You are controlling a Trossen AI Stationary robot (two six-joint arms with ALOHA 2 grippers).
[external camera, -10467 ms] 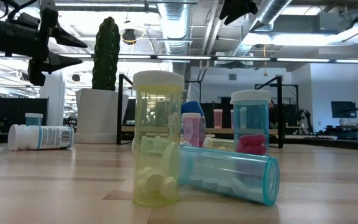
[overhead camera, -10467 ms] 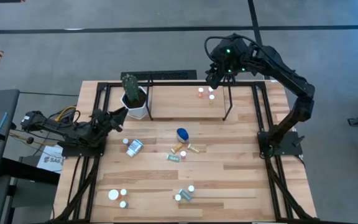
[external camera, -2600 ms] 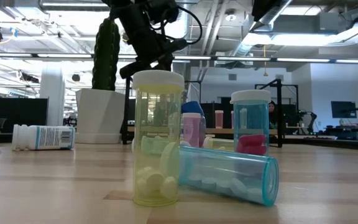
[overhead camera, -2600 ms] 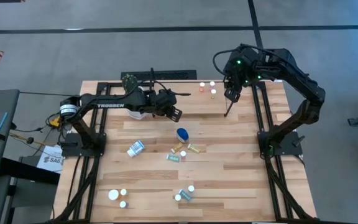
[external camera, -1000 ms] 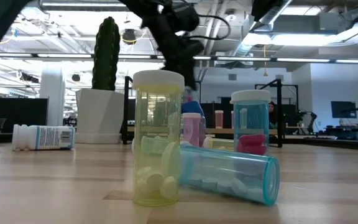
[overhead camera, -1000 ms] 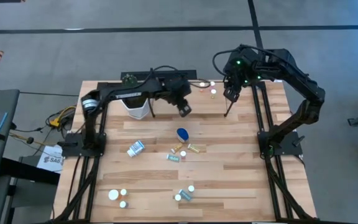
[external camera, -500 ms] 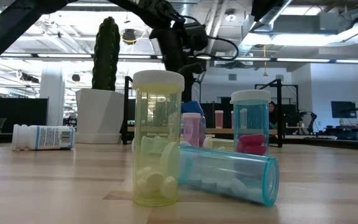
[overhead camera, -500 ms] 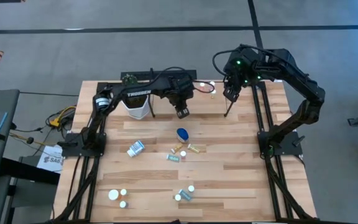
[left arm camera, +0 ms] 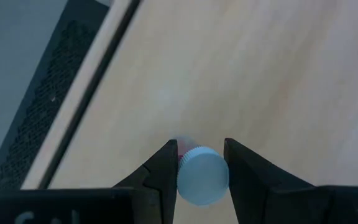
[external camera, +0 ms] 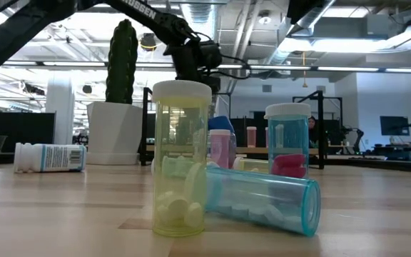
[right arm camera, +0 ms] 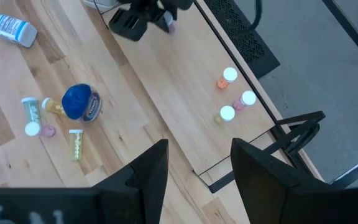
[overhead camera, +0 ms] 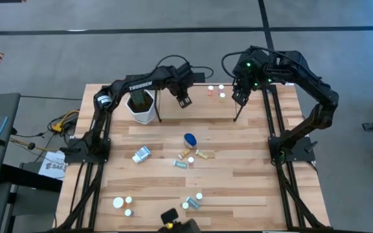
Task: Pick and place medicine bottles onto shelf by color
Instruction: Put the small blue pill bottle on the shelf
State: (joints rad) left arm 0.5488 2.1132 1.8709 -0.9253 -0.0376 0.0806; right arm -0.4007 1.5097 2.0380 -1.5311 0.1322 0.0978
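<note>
Shifted back over the light wooden, black-railed shelf [overhead camera: 193, 97], the left gripper [overhead camera: 185, 101] is clamped on a small white-capped pink bottle [left arm camera: 202, 175]; released crooked, it could topple. Right fingers [right arm camera: 149, 174] are held apart, empty.

floor [overhead camera: 57, 52]: grey concrete (black line) | ceiling ducts [external camera: 320, 18]: exposed, lit

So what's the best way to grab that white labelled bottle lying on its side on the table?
The white labelled bottle lies flat with open table all round it. Probably come straight down and pinch across the middle of its round body, fingers either side of its long axis, not over the cap end, where it could roll.
</note>
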